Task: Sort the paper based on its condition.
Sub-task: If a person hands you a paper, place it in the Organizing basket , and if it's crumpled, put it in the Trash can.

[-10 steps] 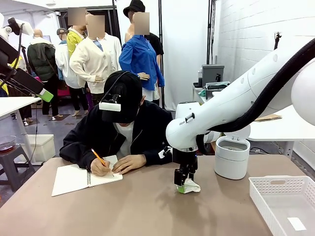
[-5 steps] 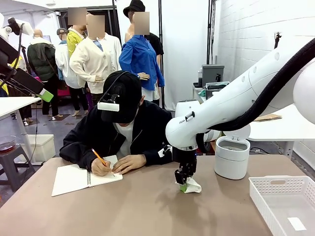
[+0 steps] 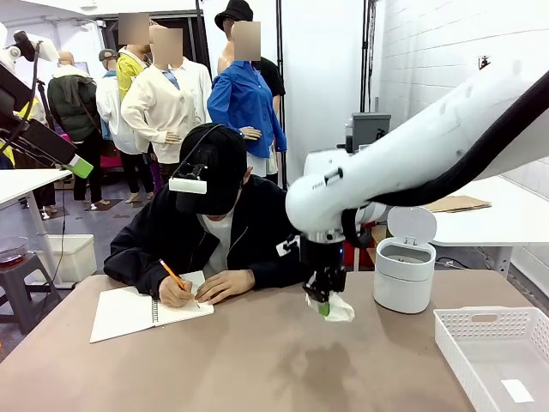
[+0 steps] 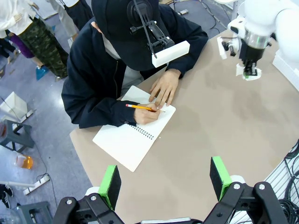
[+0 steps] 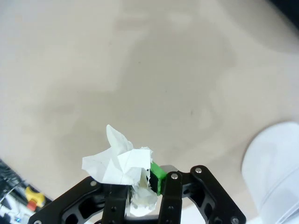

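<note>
The paper is a small white crumpled wad, held a little above the brown table by my right gripper, which is shut on it. In the right wrist view the paper bulges out to the left of the green pads, with the tabletop well below. The left wrist view shows the paper far off under the right gripper. My left gripper hangs open high over the table's near side, with nothing between its fingers.
A person across the table writes with a pencil in a white spiral notebook. A white lidded bin stands open at the back right. A white slotted basket sits at the front right corner.
My right gripper closed on the paper wad where it lay on the table and lifted it a little off the surface. The person keeps writing.
</note>
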You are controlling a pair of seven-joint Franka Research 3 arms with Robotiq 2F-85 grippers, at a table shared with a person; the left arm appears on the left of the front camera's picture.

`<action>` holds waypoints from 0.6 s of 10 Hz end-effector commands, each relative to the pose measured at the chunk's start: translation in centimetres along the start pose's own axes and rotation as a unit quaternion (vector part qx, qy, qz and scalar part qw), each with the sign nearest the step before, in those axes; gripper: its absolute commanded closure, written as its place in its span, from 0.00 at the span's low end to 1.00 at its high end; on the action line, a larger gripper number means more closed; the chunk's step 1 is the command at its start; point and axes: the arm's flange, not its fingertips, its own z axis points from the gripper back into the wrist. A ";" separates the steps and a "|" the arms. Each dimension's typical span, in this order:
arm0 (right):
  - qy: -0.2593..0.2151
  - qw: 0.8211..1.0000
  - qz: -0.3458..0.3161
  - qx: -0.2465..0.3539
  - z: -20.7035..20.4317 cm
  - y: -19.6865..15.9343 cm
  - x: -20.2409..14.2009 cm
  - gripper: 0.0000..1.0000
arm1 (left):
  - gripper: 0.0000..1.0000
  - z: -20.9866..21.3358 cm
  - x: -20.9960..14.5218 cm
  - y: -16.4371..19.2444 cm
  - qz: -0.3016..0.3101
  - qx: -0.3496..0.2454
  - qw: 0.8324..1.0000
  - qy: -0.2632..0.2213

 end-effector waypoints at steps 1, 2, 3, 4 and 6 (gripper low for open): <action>-0.016 1.000 -0.014 -0.004 4.4 0.8 -3.4 1.00 | 0.00 0.0 0.0 0.1 0.001 0.000 1.000 0.000; -0.024 0.999 -0.017 -0.016 6.3 0.8 -4.7 1.00 | 0.00 0.0 0.0 0.1 0.001 0.000 1.000 0.000; -0.041 0.997 -0.038 -0.046 8.4 0.4 -5.9 1.00 | 0.00 0.0 0.0 0.1 0.001 0.000 1.000 0.000; -0.056 0.994 -0.048 -0.079 10.7 -0.5 -7.3 1.00 | 0.00 0.0 0.0 0.1 0.001 0.000 1.000 0.000; -0.074 0.987 -0.061 -0.129 13.7 -2.9 -9.0 1.00 | 0.00 0.0 0.0 0.1 0.001 0.000 1.000 0.000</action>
